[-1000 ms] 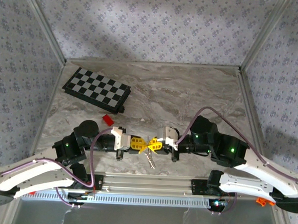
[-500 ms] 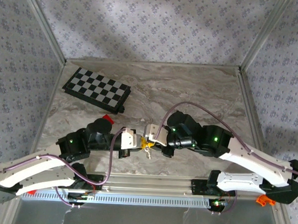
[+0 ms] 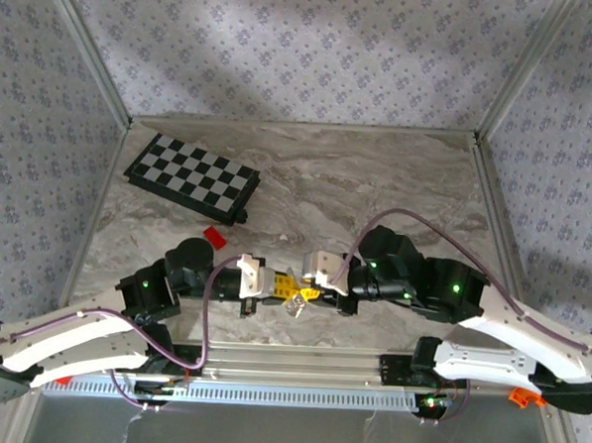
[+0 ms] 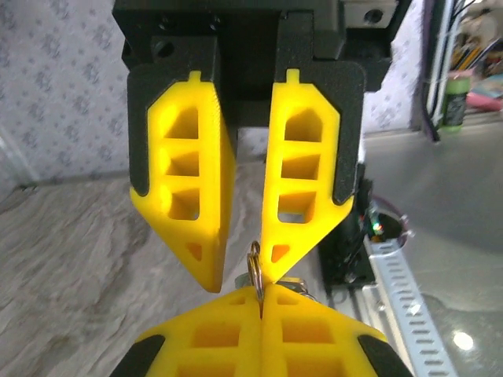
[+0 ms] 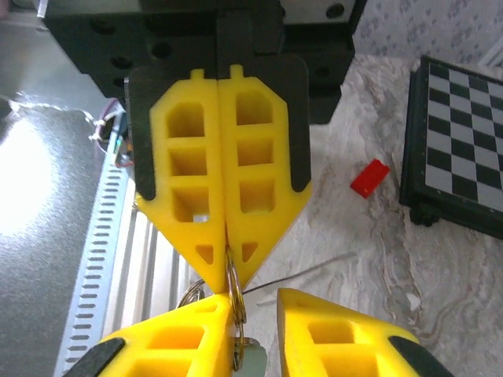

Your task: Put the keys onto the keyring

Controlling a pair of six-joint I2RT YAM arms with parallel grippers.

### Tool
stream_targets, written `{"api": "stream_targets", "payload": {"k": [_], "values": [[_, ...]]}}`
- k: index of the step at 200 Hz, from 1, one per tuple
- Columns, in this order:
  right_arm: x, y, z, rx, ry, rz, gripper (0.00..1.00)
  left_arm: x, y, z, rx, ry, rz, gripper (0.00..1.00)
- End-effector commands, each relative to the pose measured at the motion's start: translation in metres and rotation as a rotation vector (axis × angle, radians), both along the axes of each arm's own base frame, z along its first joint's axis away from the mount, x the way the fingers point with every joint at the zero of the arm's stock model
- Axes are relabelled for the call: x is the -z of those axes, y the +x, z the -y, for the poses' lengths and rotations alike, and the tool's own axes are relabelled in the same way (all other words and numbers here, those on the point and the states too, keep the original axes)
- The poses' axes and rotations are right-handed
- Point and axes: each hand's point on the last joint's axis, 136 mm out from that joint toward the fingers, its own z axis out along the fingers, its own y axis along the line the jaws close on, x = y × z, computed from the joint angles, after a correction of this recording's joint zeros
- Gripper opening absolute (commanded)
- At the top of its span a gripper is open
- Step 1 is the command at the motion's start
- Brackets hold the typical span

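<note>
Both arms meet tip to tip over the near-centre of the table (image 3: 378, 176), just ahead of the slotted metal rail (image 3: 299, 361) at the near edge. L gripper (image 3: 276, 283) is pressed together and pinches the keyring (image 4: 254, 263). In the left wrist view the ring is seen edge-on, a thin line with its long axis running up-down, standing out of the seam between the closed fingers. R gripper (image 3: 306, 285) faces it head-on with its fingers a little apart. In the right wrist view the ring (image 5: 234, 294) lies against the inner face of one R finger (image 5: 189, 338) while the other finger stands clear of it, so nothing is clamped on that side. The keys (image 3: 295, 304) show as a small silvery bit just below the two sets of tips, on the rail side – too small to tell which way they point. The chessboard (image 3: 191, 176) lies flat at far-left, one corner twd the arms, and the red block (image 3: 214, 236) sits just near of it, close to the L arm's wrist. Open marble far-centre and far-right; walls close in on 3 sides.
</note>
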Motion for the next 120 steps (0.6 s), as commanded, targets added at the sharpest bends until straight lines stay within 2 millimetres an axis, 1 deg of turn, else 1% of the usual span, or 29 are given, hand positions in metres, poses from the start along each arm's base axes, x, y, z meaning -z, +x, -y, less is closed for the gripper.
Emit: {"api": "stream_targets", "payload": {"k": [1, 8, 18, 23, 28, 51, 56, 72, 82, 85, 103, 111, 120], "values": [[-0.010, -0.015, 0.001, -0.063, 0.072, -0.021, 0.24, -0.061, -0.015, 0.000, 0.081, -0.235, 0.044, 0.00], [-0.012, -0.015, 0.004, -0.061, 0.079, -0.019, 0.24, -0.061, -0.015, 0.001, 0.088, -0.236, 0.039, 0.00], [-0.012, -0.016, 0.006, -0.059, 0.084, -0.018, 0.21, -0.061, -0.016, 0.004, 0.100, -0.236, 0.028, 0.00], [-0.013, -0.016, 0.006, -0.060, 0.087, -0.018, 0.18, -0.062, -0.016, 0.005, 0.106, -0.239, 0.023, 0.00], [-0.018, -0.014, 0.005, -0.059, 0.111, -0.007, 0.15, -0.062, -0.016, 0.007, 0.110, -0.238, 0.017, 0.00], [-0.016, -0.012, 0.006, -0.049, 0.103, -0.004, 0.01, -0.062, -0.015, 0.011, 0.115, -0.248, 0.004, 0.00], [-0.015, -0.012, 0.006, -0.048, 0.100, -0.004, 0.00, -0.062, -0.014, 0.012, 0.110, -0.243, 0.003, 0.00], [-0.016, -0.010, 0.008, -0.033, 0.097, 0.000, 0.00, -0.053, -0.008, 0.015, 0.077, -0.196, -0.001, 0.00], [-0.018, -0.005, 0.008, -0.008, 0.097, 0.006, 0.00, -0.046, 0.000, 0.017, 0.035, -0.154, 0.004, 0.00], [-0.013, -0.004, 0.010, 0.004, 0.075, -0.004, 0.00, -0.044, 0.003, 0.017, 0.017, -0.137, 0.008, 0.02], [-0.003, 0.000, 0.013, 0.029, 0.016, -0.011, 0.00, -0.024, 0.027, 0.018, -0.127, 0.004, 0.036, 0.10], [0.002, 0.002, 0.012, 0.036, -0.019, -0.024, 0.00, -0.015, 0.038, 0.018, -0.189, 0.064, 0.053, 0.12], [0.007, 0.006, 0.013, 0.054, -0.061, -0.021, 0.00, -0.008, 0.045, 0.018, -0.228, 0.118, 0.072, 0.13]]}}
